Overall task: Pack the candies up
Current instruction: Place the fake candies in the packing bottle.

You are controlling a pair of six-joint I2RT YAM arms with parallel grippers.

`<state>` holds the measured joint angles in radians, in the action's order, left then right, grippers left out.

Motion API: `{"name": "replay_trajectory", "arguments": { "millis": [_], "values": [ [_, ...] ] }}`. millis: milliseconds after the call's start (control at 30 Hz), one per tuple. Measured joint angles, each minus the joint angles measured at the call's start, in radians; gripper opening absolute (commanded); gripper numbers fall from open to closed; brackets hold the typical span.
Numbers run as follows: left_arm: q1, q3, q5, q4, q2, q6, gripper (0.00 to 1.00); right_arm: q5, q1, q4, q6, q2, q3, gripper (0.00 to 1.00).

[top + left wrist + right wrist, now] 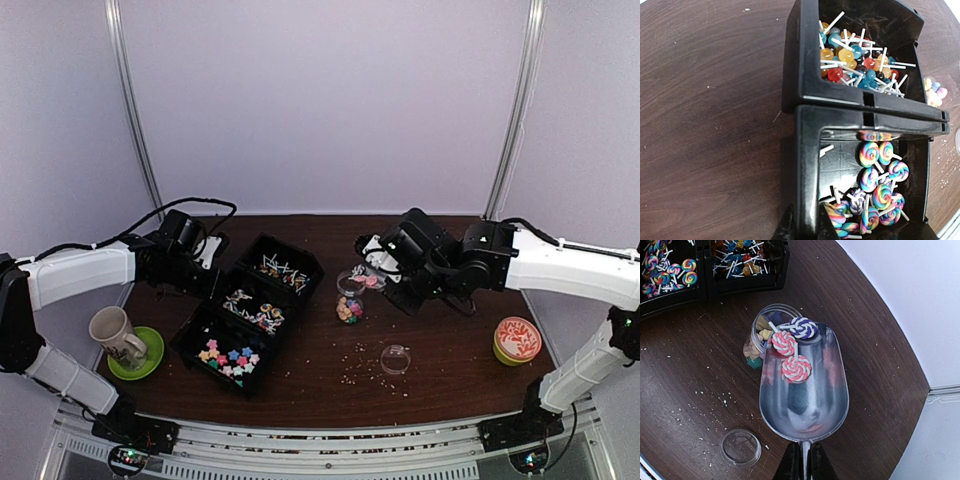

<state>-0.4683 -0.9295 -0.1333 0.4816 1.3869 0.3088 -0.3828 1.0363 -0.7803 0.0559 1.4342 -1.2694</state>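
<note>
The right fingers (pixel 790 467) pinch the scoop (pixel 807 400) handle; left fingers (pixel 787 227) clamp tray (pixel 807 145) wall.

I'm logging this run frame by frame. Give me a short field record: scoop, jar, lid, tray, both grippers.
scoop: in right gripper, tip above jar, holds three swirl lollipops
jar: open, partly filled with candies
lid: on table, apart from jar
tray: three black bins of candies
left gripper: at tray wall, grip unclear

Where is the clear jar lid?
Top view: the clear lid lies flat on the table, right of centre, just below and right of the candy jar.
</note>
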Motion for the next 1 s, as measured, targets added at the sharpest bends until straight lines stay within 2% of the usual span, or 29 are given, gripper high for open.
{"name": "replay_trajectory", "arguments": {
  "millis": [1000],
  "values": [
    [0.0,0.0,0.0,0.0,0.002,0.0,0.0,0.008,0.0,-0.272,0.009,0.185,-0.263,0.0]
  ]
}}
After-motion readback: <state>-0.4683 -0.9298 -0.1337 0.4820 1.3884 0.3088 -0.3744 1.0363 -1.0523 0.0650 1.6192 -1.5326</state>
